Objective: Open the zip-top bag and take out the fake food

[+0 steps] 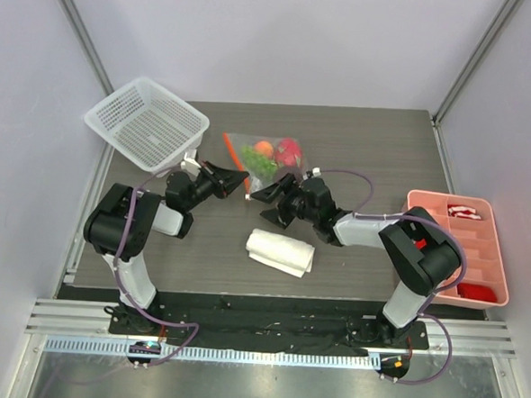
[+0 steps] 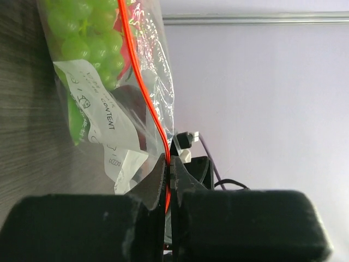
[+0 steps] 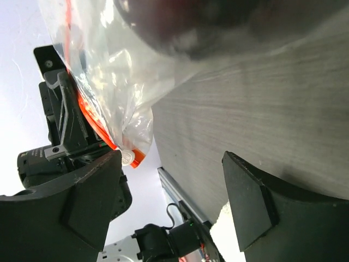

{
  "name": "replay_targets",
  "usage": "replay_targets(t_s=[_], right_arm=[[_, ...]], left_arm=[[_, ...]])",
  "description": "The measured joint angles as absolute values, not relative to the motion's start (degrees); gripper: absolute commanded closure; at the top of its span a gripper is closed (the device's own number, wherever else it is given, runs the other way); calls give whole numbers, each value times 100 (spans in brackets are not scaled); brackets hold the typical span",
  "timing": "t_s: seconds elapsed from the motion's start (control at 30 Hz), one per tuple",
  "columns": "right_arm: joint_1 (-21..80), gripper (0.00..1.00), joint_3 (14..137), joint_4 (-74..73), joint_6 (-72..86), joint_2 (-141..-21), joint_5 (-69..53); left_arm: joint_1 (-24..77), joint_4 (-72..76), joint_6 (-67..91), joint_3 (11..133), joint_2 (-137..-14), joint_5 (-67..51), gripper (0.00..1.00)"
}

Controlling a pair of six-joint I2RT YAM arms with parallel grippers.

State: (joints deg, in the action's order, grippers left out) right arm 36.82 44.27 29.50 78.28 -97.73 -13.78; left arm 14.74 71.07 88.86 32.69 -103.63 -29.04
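left gripper [image 2: 169, 173] clamped shut on orange-red zipper strip [image 3: 95, 123] of zip-top bag [image 2: 117, 117]. right gripper [image 3: 173, 183] spread wide, nothing between fingers, just beside bag's corner. bag lay mid-table [image 1: 368, 151], between both grippers. inside: green grapes [image 2: 90, 33], orange [image 1: 263, 148], red-pink dragon fruit [image 1: 289, 151]. bag top cut off in left wrist view. dark blurred lump behind plastic in right wrist view, unidentifiable. bag's near corner visible between grippers from above.

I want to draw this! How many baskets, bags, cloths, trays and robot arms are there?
Baskets: 1, the white basket
Bags: 1, the zip-top bag
Cloths: 1, the folded white cloth
Trays: 1, the pink tray
Robot arms: 2, the left arm and the right arm
Total: 6
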Motion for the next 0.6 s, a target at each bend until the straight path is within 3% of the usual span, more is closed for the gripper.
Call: replay_targets(t_s=[0.6], right_arm=[[3955, 36, 4182, 4504, 9035, -9981, -523]], left_arm=[[1575, 7343, 9142, 2932, -10276, -2904, 100]])
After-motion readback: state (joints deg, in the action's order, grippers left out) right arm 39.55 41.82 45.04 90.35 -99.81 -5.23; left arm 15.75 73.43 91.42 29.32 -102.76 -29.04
